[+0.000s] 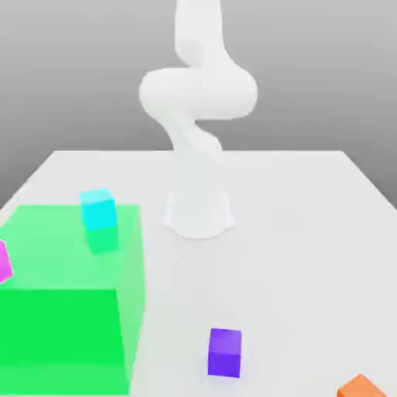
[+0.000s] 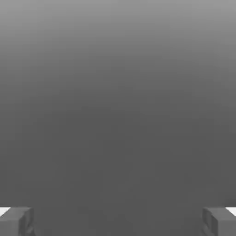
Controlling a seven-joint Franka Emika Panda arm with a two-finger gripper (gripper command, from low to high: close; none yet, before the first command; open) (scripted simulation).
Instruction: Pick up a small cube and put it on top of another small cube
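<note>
- My gripper (image 2: 118,222) has its two fingers spread wide apart; I see their tips at two corners of my hand view.
- I take the big green block (image 1: 62,329) as my landmark; it stands at the exterior view's left, with part of it cut off by the picture's edge.
- The purple cube (image 1: 225,353), the one for me to pick up, sits on the pale table surface (image 1: 287,256), apart from the green block and toward the exterior view's right of it.
- The orange cube (image 1: 361,387), the one to go underneath, lies well apart from the green block, farther toward the exterior view's right than the purple cube; the lower edge of the picture cuts it off.
- The cyan cube (image 1: 98,209) shows at the far edge of the green block's top, with a cube-shaped green patch (image 1: 102,239) just below it; I cannot tell whether it touches the block.
- The magenta cube (image 1: 5,262) shows against the green block's top, mostly cut off at the exterior view's left edge.
- My white arm (image 1: 198,97) rises from its base (image 1: 198,213), which stands beyond the green block and toward the exterior view's right of it.
</note>
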